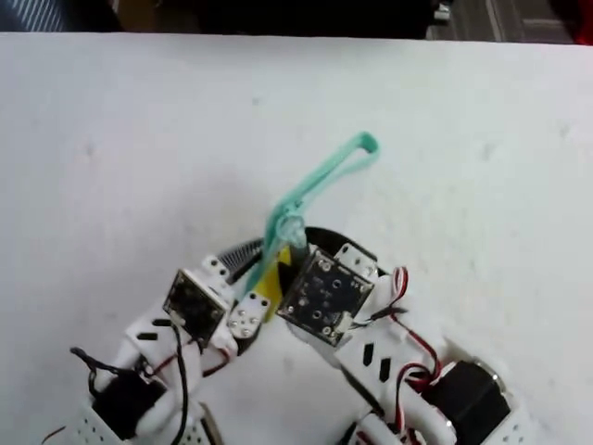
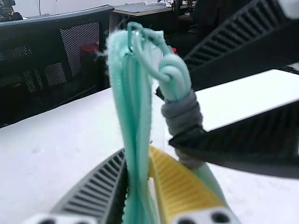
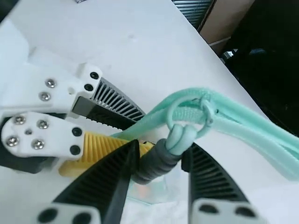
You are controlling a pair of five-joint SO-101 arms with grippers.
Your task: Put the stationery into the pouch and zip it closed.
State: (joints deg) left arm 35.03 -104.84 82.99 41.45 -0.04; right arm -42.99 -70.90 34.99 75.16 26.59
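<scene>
While both arms are crowding together at the near edge of the white table (image 1: 139, 139), one mint-green pouch (image 1: 320, 181) is being held between the two grippers. From above it is showing edge-on as a thin strip, and its long axis is running diagonally from the grippers toward the table's far right, with the free end pointing away from the arms. The left gripper (image 2: 138, 156), with one grey and one yellow finger, is clamping the pouch's near end flat between its pads. One zipper pull (image 3: 159, 161), a grey wrapped stub with a mint loop, is hanging at that same end. The right gripper (image 3: 161, 151) is pinching it between two black fingers, just beside the left gripper's fingertips.
</scene>
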